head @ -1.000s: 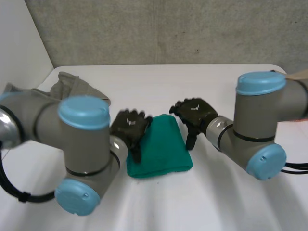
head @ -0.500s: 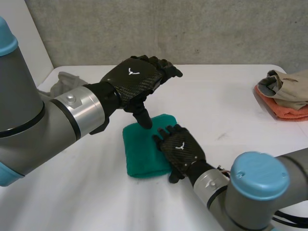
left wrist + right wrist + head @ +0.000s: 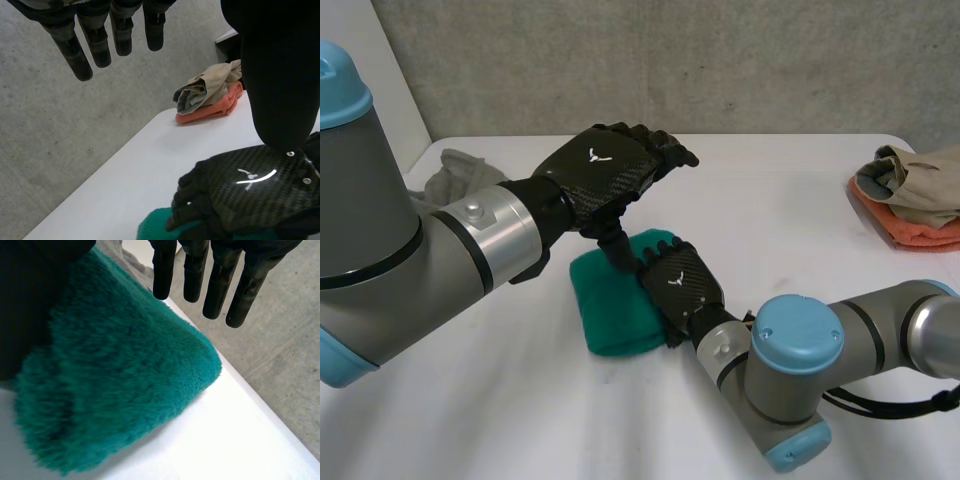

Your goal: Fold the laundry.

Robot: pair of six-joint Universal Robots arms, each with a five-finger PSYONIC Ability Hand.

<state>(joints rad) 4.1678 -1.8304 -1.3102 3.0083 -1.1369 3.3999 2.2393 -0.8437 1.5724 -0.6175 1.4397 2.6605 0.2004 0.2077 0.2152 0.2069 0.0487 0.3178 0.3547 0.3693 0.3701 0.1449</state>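
Smoothing seems the step: folded green towel [image 3: 610, 315] lies mid-way on the tabletop [image 3: 800, 220] under the right robot hand [image 3: 682, 288], fingers straight. The left robot hand [image 3: 605, 175] is just above, open and empty. Next, likely stacking it on the folded pile [image 3: 910, 195].

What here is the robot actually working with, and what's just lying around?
In use: green towel, left hand above it, right hand resting on it.
Lying about: beige and orange cloth pile; grey cloth, crumpled on the table.
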